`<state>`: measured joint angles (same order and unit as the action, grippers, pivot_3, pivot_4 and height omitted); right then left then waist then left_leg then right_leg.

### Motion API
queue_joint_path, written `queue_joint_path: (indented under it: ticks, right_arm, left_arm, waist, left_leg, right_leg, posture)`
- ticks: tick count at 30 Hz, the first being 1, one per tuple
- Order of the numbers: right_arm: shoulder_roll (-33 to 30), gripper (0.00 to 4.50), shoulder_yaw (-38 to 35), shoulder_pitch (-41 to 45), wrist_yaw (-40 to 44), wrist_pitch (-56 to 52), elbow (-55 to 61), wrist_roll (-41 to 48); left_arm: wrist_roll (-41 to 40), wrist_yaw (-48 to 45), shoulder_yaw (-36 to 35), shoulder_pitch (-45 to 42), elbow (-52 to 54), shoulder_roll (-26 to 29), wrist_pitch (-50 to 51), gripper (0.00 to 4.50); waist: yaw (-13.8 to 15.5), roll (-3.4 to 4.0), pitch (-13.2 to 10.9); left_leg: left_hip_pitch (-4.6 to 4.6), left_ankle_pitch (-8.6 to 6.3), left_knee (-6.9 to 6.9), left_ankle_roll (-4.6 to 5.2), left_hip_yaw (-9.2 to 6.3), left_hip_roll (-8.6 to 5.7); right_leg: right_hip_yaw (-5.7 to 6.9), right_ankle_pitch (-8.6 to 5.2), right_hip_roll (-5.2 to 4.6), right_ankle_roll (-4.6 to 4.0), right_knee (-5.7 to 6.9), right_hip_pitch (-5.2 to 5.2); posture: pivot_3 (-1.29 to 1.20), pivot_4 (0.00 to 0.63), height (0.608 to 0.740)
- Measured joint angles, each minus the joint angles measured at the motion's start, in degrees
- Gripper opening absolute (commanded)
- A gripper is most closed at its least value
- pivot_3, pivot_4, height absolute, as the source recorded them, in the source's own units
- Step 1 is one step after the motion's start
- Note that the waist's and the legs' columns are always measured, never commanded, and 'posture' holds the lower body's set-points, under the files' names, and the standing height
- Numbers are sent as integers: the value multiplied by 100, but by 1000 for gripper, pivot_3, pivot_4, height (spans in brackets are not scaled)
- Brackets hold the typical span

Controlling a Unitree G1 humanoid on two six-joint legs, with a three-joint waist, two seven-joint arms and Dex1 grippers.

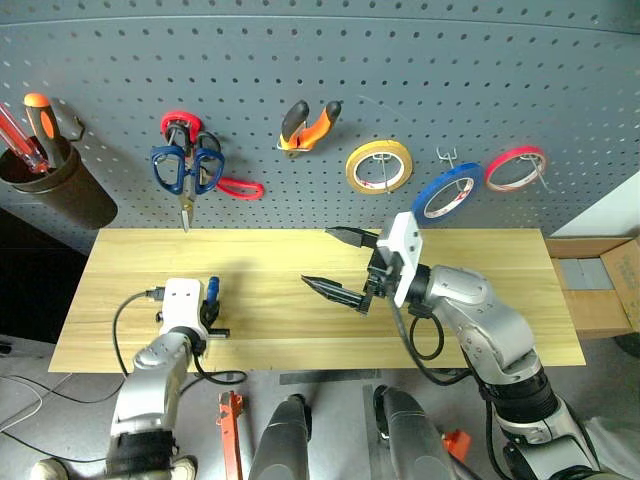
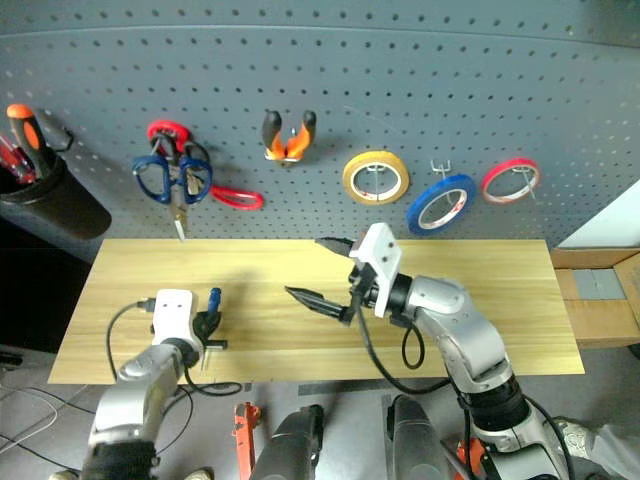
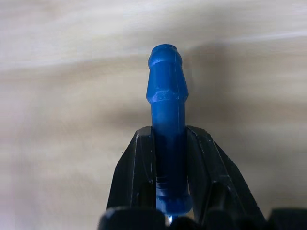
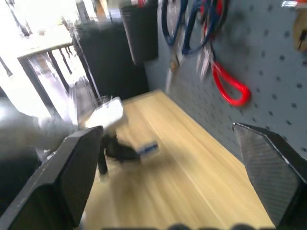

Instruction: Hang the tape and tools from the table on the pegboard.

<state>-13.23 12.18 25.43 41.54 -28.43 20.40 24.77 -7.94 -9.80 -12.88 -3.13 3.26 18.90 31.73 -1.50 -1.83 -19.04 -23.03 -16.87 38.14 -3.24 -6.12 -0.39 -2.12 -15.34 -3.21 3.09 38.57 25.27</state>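
The blue tape hangs from a hook on the dark grey pegboard. Further left on the board hang the blue-handled scissors and the orange-and-black pliers. At the near left of the light wood table, my left gripper is shut on a small blue-handled tool. The tool's blue handle sticks out past the fingertips, just above the wood. My right gripper hovers over the middle of the table, pointing left, open and holding nothing.
A yellow roll and a thin red roll hang on either side of the blue tape. Red-handled snips hang beside the scissors. A dark cup at the far left holds screwdrivers. A cardboard box stands off the table's right end.
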Motion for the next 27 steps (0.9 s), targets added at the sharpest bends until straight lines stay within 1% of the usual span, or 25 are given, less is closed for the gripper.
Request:
queue_joint_path:
  ticks: [1, 2, 3, 4, 6, 10, 11, 14, 16, 18, 21, 23, 27]
  right_arm:
    - [59, 4500, -56, -23, 14, -50, 71, 210]
    - [88, 4500, -107, -32, 23, -88, 145, 382]
    - [102, 4500, -158, -39, 24, -101, 230, 501]
    - [115, 4500, -202, -46, 21, -102, 277, 598]
    - [125, 4500, -247, -56, 10, -95, 299, 674]
    - [291, 4500, -271, 59, -35, 106, 195, 673]
    - [348, 4500, -277, 107, -57, 219, 124, 614]
    - [516, 4500, -285, 321, -167, 562, -82, 440]
    - [641, 4500, -287, 442, -226, 748, -182, 335]
    - [759, 4500, -283, 554, -295, 932, -329, 279]
    - [884, 4500, -248, 648, -351, 1207, -539, 94]
    - [969, 4500, -238, 740, -440, 1382, -724, -36]
    - [1107, 4500, -224, 926, -558, 1586, -937, -176]
  left_arm:
    - [1, 235, -86, 131, 370, -193, 176, 540]
    - [10, 482, -163, 250, 782, -410, 343, 540]
    - [29, 662, -175, 336, 1145, -564, 440, 540]
    - [85, 863, -163, 472, 1595, -732, 539, 540]
    - [224, 1148, -92, 641, 2219, -939, 581, 540]
    - [627, 1737, -241, 462, 3103, -1071, 529, 540]
    - [650, 1868, -333, 333, 3266, -1160, 528, 540]
    - [662, 2037, -506, -72, 3565, -1138, 552, 540]
    - [664, 2058, -653, -512, 3496, -996, 545, 540]
    - [669, 2080, -829, -1178, 3153, -704, 443, 540]
    - [697, 2148, -957, -1895, 2490, -412, 45, 540]
    - [706, 2171, -1016, -2343, 1818, -252, -277, 540]
    - [710, 2278, -1115, -3118, 544, 48, -993, 540]
  waist:
    - [4, -10, 11]
    - [13, -19, 45]
    - [17, -21, 59]
    - [24, -32, 101]
    - [52, -45, 210]
    - [75, -41, 415]
    - [91, -44, 469]
    - [151, -42, 632]
    - [180, -46, 705]
    - [208, -57, 764]
    - [262, -60, 800]
    - [273, -61, 805]
    - [266, -64, 808]
  left_leg:
    - [-1, 2, 1, -3, -4, 1]
    - [0, 2, 0, -4, -3, 0]
    - [2, 2, 0, -4, -2, -2]
    - [1, 2, -1, -4, 0, -4]
    - [5, 2, -6, -4, 5, -6]
    - [15, 7, -7, -11, 18, -12]
    - [16, 9, -7, -15, 25, -14]
    - [23, 14, -7, -22, 43, -28]
    - [27, 19, -6, -27, 42, -29]
    - [30, 29, -5, -37, 35, -30]
    - [72, 30, -5, -36, 36, -33]
    - [119, 30, -9, -36, 34, -33]
    - [122, 35, -8, -44, 28, -27]
  right_leg:
    - [3, 0, 0, 0, 5, 1]
    - [3, 0, 0, 0, 6, 0]
    - [1, 0, 0, 0, 5, -3]
    - [1, 0, 0, 0, 2, -2]
    - [1, 0, 3, 0, 0, -3]
    - [5, 0, 17, 0, 4, -9]
    - [7, 0, 20, 0, 4, -9]
    - [12, 0, 27, 0, 10, -15]
    - [17, 0, 32, -1, 17, -21]
    - [19, 5, 38, -9, 24, -23]
    - [17, 6, 39, -10, 25, -69]
    - [16, 6, 43, -10, 22, -108]
    - [15, 7, 52, -13, 27, -107]
  posture:
    - [63, 245, 740]
    - [73, 218, 740]
    - [77, 211, 740]
    - [82, 191, 740]
    - [85, 172, 740]
    - [98, 135, 740]
    - [100, 130, 740]
    - [105, 114, 740]
    - [106, 110, 740]
    - [103, 107, 740]
    - [86, 102, 740]
    - [81, 101, 740]
    - [72, 103, 740]
